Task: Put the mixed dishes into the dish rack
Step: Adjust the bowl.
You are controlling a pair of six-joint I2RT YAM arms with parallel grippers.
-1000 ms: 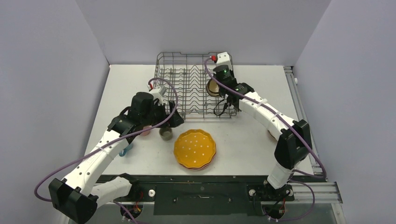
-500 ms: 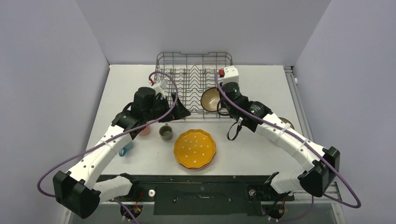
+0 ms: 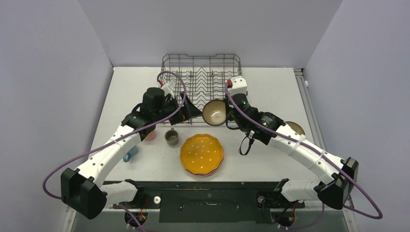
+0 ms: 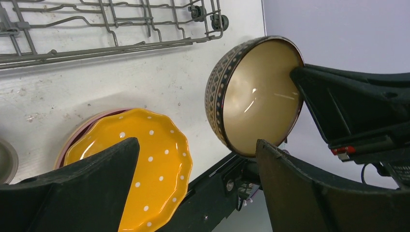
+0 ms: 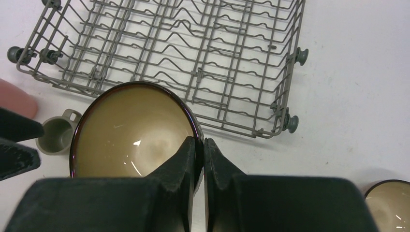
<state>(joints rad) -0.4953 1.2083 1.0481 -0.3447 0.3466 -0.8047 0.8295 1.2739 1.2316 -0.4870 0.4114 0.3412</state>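
Observation:
My right gripper [image 5: 202,145] is shut on the rim of a dark brown bowl [image 5: 130,135] with a tan inside. It holds the bowl tilted in the air over the near edge of the grey wire dish rack [image 3: 200,79]. The bowl shows in the top view [image 3: 214,112] and in the left wrist view [image 4: 254,96]. My left gripper [image 3: 192,111] is open and empty, just left of the bowl and not touching it. The orange-yellow dotted plate [image 3: 201,153] lies on pink plates [image 4: 80,135] in front of the rack.
A grey-green cup [image 3: 171,137], a pink cup [image 3: 151,135] and a blue cup [image 3: 129,155] stand left of the plates under my left arm. Another bowl [image 3: 295,128] sits at the right, partly hidden by my right arm. No dishes show in the rack.
My right gripper has carried the bowl from over the rack's right side toward its near edge and a little left. My left gripper has moved right, closer to the bowl.

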